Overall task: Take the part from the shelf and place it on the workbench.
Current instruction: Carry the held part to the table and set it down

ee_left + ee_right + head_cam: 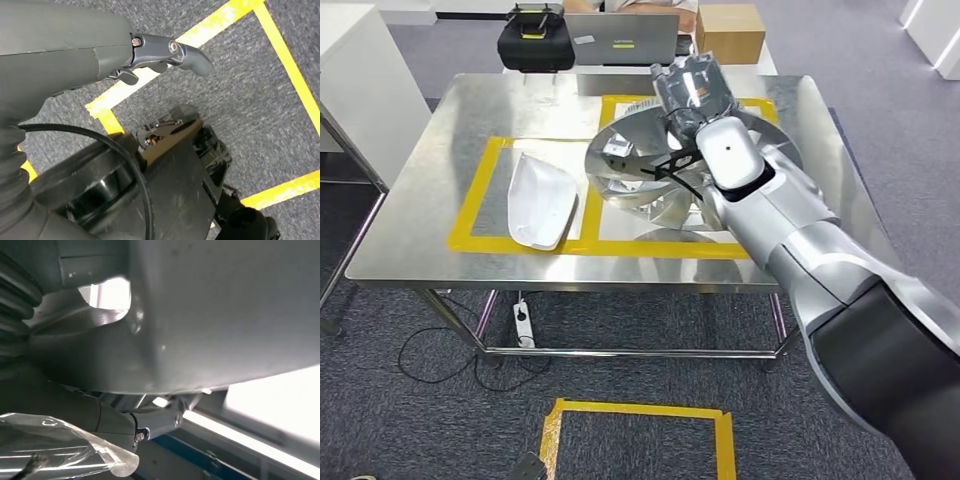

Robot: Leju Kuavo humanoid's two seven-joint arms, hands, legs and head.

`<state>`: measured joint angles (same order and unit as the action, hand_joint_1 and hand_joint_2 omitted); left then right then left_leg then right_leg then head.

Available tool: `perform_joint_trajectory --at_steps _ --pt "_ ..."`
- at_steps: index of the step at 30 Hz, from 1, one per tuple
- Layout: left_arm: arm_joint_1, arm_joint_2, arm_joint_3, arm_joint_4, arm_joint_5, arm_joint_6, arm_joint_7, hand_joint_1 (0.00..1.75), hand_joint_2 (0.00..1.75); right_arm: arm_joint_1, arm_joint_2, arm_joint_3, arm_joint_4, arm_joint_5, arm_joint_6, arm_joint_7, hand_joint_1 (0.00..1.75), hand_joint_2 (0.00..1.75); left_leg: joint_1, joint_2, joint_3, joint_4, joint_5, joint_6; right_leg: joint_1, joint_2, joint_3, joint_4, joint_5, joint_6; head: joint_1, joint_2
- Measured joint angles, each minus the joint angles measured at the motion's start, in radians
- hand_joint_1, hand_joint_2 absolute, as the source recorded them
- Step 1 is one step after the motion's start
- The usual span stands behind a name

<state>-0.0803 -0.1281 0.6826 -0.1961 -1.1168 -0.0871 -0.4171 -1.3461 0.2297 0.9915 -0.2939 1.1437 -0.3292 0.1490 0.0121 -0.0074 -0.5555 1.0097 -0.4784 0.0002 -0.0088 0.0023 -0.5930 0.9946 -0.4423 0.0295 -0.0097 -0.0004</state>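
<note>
Over the right yellow-taped rectangle of the steel workbench, my right hand grips a large silver-grey curved part and holds it just above the surface. Clear plastic wrap glints around the fingers. In the right wrist view the grey part sits close against the hand, with one finger beneath it and crinkled clear plastic beside it. A white shell-shaped part lies in the left taped rectangle. My left hand hangs over the floor, fingers extended and holding nothing.
A black case, a laptop and a cardboard box stand behind the workbench. A white cabinet is at the left. Yellow tape marks a square on the grey carpet; a power strip and cables lie under the bench.
</note>
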Motion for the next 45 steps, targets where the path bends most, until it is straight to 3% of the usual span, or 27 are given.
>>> perform_joint_trajectory --at_steps 2,4,6,7,8,9,11,13,16,18,21,22,23,24,26,28,31,33,34,36,37,38,39,40,42,43,45 --pt "-0.001 0.0 -0.002 0.0 -0.003 0.0 0.002 0.0 0.87 0.006 0.001 0.0 0.0 0.005 -0.031 -0.006 0.0 0.0 0.001 0.002 -0.002 -0.004 0.009 0.015 -0.003 -0.001 -0.011 0.01 -0.008 0.011 0.0 0.0" --pt "-0.001 -0.001 -0.01 0.0 -0.009 0.0 0.008 0.0 0.0 0.013 0.001 -0.001 0.0 0.009 -0.071 -0.014 0.0 0.0 0.003 0.005 -0.007 -0.007 0.016 0.027 -0.004 -0.001 -0.053 0.09 -0.059 0.018 0.004 0.0" --pt "-0.001 -0.001 -0.017 0.0 -0.016 0.0 0.016 0.0 0.0 0.023 0.001 -0.002 0.0 0.011 -0.114 -0.026 0.0 0.0 0.002 0.006 -0.015 -0.007 0.019 0.031 -0.003 -0.002 -0.116 0.23 -0.126 0.021 0.008 0.0" --pt "0.0 -0.001 -0.019 0.0 -0.018 0.0 0.019 0.0 0.0 0.027 0.001 -0.004 0.0 0.011 -0.13 -0.03 0.0 0.0 0.001 0.006 -0.017 -0.006 0.02 0.032 -0.003 -0.002 -0.139 0.28 -0.141 0.021 0.007 0.0" --pt "0.0 -0.001 -0.02 0.0 -0.019 0.0 0.021 0.0 0.0 0.029 0.001 -0.007 0.0 0.009 -0.14 -0.035 0.0 0.0 0.0 0.006 -0.017 -0.006 0.02 0.032 -0.003 -0.002 -0.144 0.293 -0.136 0.019 0.008 0.0" --pt "0.0 -0.001 -0.021 0.0 -0.021 0.0 0.023 0.0 0.0 0.029 0.001 -0.011 0.0 0.006 -0.145 -0.041 0.0 0.0 -0.001 0.006 -0.017 -0.006 0.02 0.032 -0.002 -0.001 -0.128 0.264 -0.112 0.015 0.008 0.0" --pt "-0.001 -0.002 -0.024 0.0 -0.022 0.001 0.025 0.0 0.0 0.025 0.002 -0.02 -0.001 0.001 -0.137 -0.06 0.0 0.0 -0.004 0.006 -0.016 -0.006 0.019 0.031 0.002 -0.002 -0.056 0.124 -0.049 0.001 0.008 0.0" --pt "-0.002 -0.002 -0.029 0.0 -0.025 0.003 0.027 0.0 0.0 0.022 0.005 -0.028 -0.003 -0.004 -0.116 -0.092 0.0 0.0 -0.008 0.008 -0.018 -0.004 0.017 0.023 0.005 -0.003 0.001 0.019 -0.02 -0.009 0.007 0.0" --pt "-0.007 -0.003 -0.039 0.0 -0.029 0.004 0.028 0.0 0.0 0.021 0.011 -0.039 -0.009 -0.009 -0.08 -0.129 0.0 0.0 -0.007 0.011 -0.016 -0.004 0.014 0.005 0.007 0.0 0.016 -0.002 -0.02 -0.015 0.007 0.0" --pt "-0.01 -0.003 -0.043 0.0 -0.03 0.005 0.028 0.0 0.0 0.02 0.016 -0.044 -0.014 -0.007 -0.042 -0.143 0.0 0.0 -0.005 0.011 -0.022 0.022 -0.008 -0.006 0.003 -0.002 0.023 -0.009 -0.017 -0.024 0.005 0.0" --pt "-0.011 -0.002 -0.045 0.0 -0.03 0.006 0.028 0.0 0.0 0.027 0.025 -0.047 -0.02 0.017 0.005 -0.159 0.0 0.0 -0.002 0.01 -0.095 0.193 -0.097 -0.019 0.0 -0.003 0.026 -0.014 -0.016 -0.033 0.003 0.0" --pt "-0.011 -0.002 -0.045 0.0 -0.03 0.007 0.028 0.0 0.0 0.032 0.028 -0.047 -0.023 0.029 0.01 -0.158 0.0 0.0 -0.001 0.01 -0.119 0.248 -0.116 -0.021 0.001 -0.002 0.026 -0.014 -0.016 -0.034 0.003 0.0" --pt "-0.011 -0.002 -0.045 0.0 -0.029 0.007 0.027 0.0 0.0 0.037 0.03 -0.047 -0.025 0.039 0.011 -0.153 0.0 0.0 -0.001 0.01 -0.128 0.271 -0.117 -0.021 0.001 -0.001 0.027 -0.014 -0.016 -0.034 0.002 0.0" --pt "-0.011 -0.002 -0.045 0.0 -0.028 0.008 0.025 0.0 0.0 0.041 0.031 -0.047 -0.027 0.048 0.009 -0.145 0.0 0.0 -0.001 0.01 -0.119 0.256 -0.099 -0.02 0.001 0.0 0.028 -0.013 -0.016 -0.034 0.002 0.0" --pt "-0.011 -0.001 -0.046 0.0 -0.025 0.01 0.021 0.0 0.0 0.045 0.031 -0.047 -0.029 0.061 0.005 -0.128 0.0 0.0 -0.001 0.01 -0.052 0.128 -0.036 -0.015 0.001 0.0 0.03 -0.013 -0.015 -0.032 0.002 0.0" --pt "-0.013 0.0 -0.047 0.0 -0.021 0.013 0.017 0.0 0.0 0.046 0.031 -0.047 -0.031 0.071 0.0 -0.114 0.0 0.0 -0.004 0.01 0.006 0.011 -0.002 -0.006 0.004 0.002 0.03 -0.011 -0.014 -0.024 0.004 0.0" --pt "-0.014 -0.001 -0.05 0.0 -0.019 0.019 0.015 0.0 0.0 0.054 0.031 -0.054 -0.032 0.089 -0.009 -0.093 0.0 0.0 -0.009 0.009 0.019 -0.021 0.005 0.01 0.006 0.004 0.03 -0.014 -0.011 -0.007 0.004 0.0" --pt "-0.015 -0.001 -0.052 0.0 -0.019 0.022 0.014 0.0 0.0 0.057 0.03 -0.063 -0.033 0.096 -0.012 -0.084 0.0 0.0 -0.005 0.012 0.02 -0.029 0.015 0.023 0.005 0.003 0.016 0.005 -0.028 0.004 0.007 0.0" --pt "-0.015 -0.002 -0.055 0.0 -0.019 0.023 0.014 0.0 0.0 0.058 0.029 -0.068 -0.033 0.098 -0.013 -0.081 0.0 0.0 -0.002 0.013 0.019 -0.033 0.021 0.028 0.005 0.003 -0.005 0.042 -0.053 0.009 0.01 0.0" --pt "-0.016 -0.003 -0.063 0.0 -0.019 0.024 0.013 0.0 0.0 0.061 0.028 -0.078 -0.033 0.099 -0.023 -0.075 0.0 0.0 -0.001 0.016 0.011 -0.034 0.025 0.033 0.002 0.002 -0.067 0.17 -0.12 0.015 0.015 0.0" --pt "-0.015 -0.003 -0.066 0.0 -0.019 0.025 0.012 0.0 0.0 0.063 0.027 -0.084 -0.033 0.1 -0.034 -0.071 0.0 0.0 -0.001 0.017 0.007 -0.034 0.026 0.034 0.001 0.001 -0.096 0.232 -0.143 0.018 0.015 0.0" --pt "-0.014 -0.003 -0.068 0.0 -0.019 0.025 0.011 0.0 0.0 0.066 0.026 -0.092 -0.034 0.101 -0.051 -0.067 0.0 0.0 -0.002 0.017 0.006 -0.033 0.027 0.034 0.0 0.001 -0.111 0.265 -0.148 0.019 0.015 0.0" --pt "-0.013 -0.004 -0.068 0.0 -0.019 0.027 0.01 0.0 0.0 0.069 0.024 -0.1 -0.034 0.102 -0.071 -0.062 0.0 0.0 -0.002 0.017 0.005 -0.032 0.027 0.033 0.0 0.001 -0.107 0.26 -0.134 0.019 0.016 0.0" --pt "-0.012 -0.005 -0.07 0.0 -0.019 0.028 0.01 0.0 0.0 0.072 0.023 -0.109 -0.035 0.103 -0.098 -0.057 0.0 0.0 -0.002 0.017 0.005 -0.03 0.026 0.033 0.0 0.001 -0.083 0.213 -0.104 0.017 0.016 0.0" --pt "-0.013 -0.007 -0.073 0.0 -0.02 0.032 0.009 0.0 0.0 0.081 0.02 -0.129 -0.042 0.102 -0.167 -0.048 0.0 0.0 -0.003 0.017 0.003 -0.025 0.023 0.027 0.001 0.001 -0.007 0.071 -0.044 0.011 0.015 0.0" --pt "-0.014 -0.008 -0.075 0.0 -0.02 0.034 0.009 0.0 0.0 0.089 0.019 -0.142 -0.048 0.098 -0.21 -0.047 0.0 0.0 -0.005 0.017 0.0 -0.022 0.022 0.022 0.001 0.001 0.019 0.02 -0.029 0.007 0.015 0.0" --pt "-0.015 -0.01 -0.08 0.0 -0.021 0.038 0.009 0.0 0.0 0.111 0.015 -0.175 -0.06 0.087 -0.285 -0.049 0.0 0.0 -0.007 0.017 -0.008 -0.019 0.024 0.01 0.005 0.001 0.033 -0.011 -0.026 -0.002 0.014 0.0"
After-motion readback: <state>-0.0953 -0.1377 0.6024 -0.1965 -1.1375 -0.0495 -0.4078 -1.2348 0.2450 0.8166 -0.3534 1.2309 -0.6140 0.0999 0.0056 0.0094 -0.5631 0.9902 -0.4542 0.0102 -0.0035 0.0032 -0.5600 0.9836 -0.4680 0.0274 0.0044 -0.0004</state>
